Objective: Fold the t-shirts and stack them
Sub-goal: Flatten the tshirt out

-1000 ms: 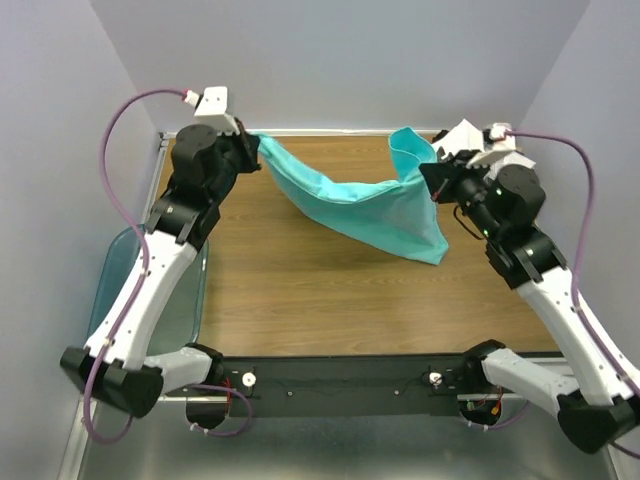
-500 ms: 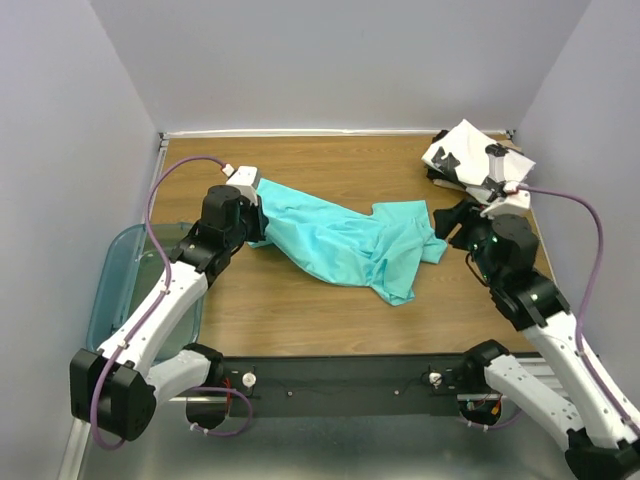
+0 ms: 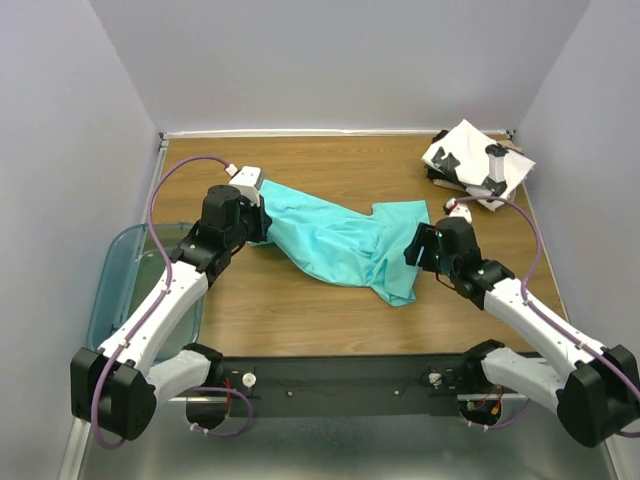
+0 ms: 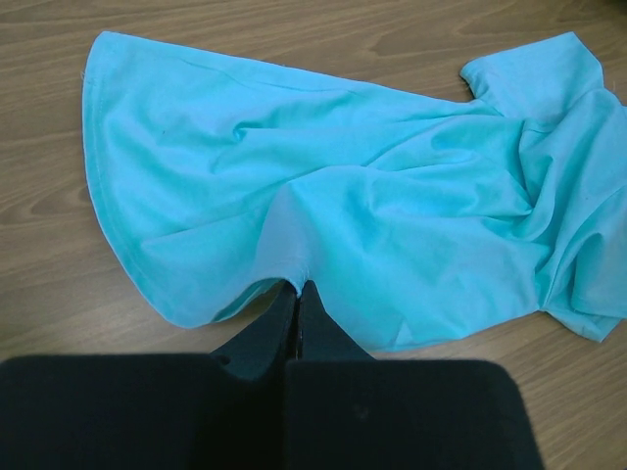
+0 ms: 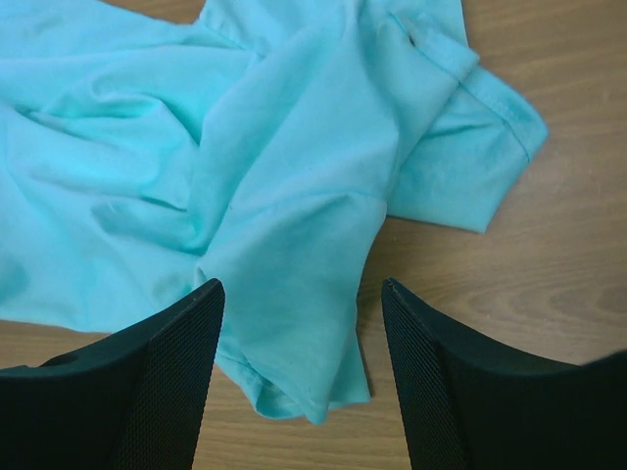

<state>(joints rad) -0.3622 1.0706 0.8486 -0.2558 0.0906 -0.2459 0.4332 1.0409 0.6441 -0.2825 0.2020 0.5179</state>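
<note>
The teal t-shirt (image 3: 340, 245) lies crumpled across the middle of the wooden table (image 3: 300, 310). My left gripper (image 3: 258, 222) is shut on the shirt's left edge; in the left wrist view the closed gripper (image 4: 297, 290) pinches a fold of the teal cloth (image 4: 323, 196). My right gripper (image 3: 418, 248) hovers open at the shirt's right end. In the right wrist view this gripper (image 5: 302, 299) straddles a bunched sleeve of the teal shirt (image 5: 294, 176) without touching it. A folded white t-shirt with black blotches (image 3: 470, 155) rests at the far right corner.
A translucent teal plastic bin (image 3: 130, 280) stands on the table's front left corner, beside the left arm. Grey walls close in the table at the back and on both sides. Bare wood shows in front of the teal shirt and at the back middle.
The shirt, held stretched in the air by both grippers a second ago, now lies on the table. My right gripper has let go and opened, then moved down toward the shirt's right end.
</note>
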